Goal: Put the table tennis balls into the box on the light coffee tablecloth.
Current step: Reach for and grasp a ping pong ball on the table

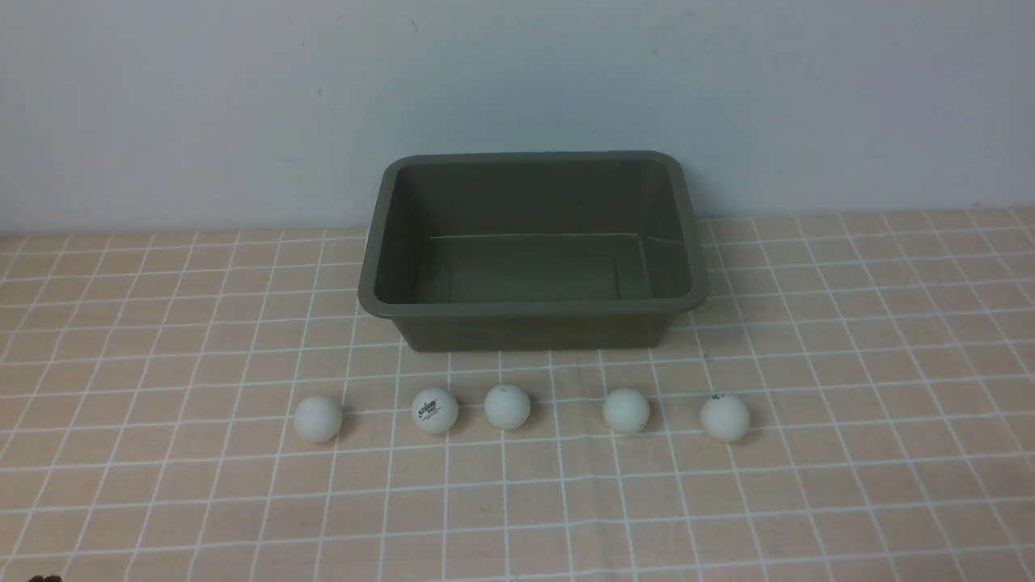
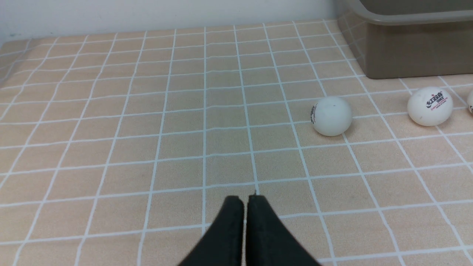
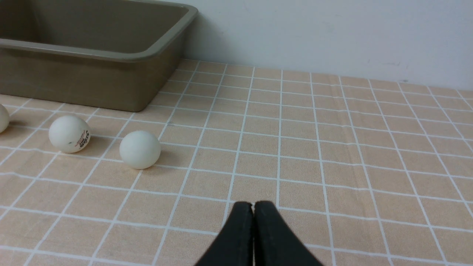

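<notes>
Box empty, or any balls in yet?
Empty. The box shows a bare floor; all five table tennis balls lie on the tablecloth in front of it.

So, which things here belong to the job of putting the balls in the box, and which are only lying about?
For the job: green box; five white balls in a row in front of it; checked tablecloth under them.
Lying about: no loose thing that I can see; only the pale wall behind.

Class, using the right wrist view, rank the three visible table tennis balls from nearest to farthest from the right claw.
From the right claw:
1. The plain ball, rightmost in the row.
2. The printed ball, next leftward.
3. The cropped ball, mid-row, farthest left.
</notes>
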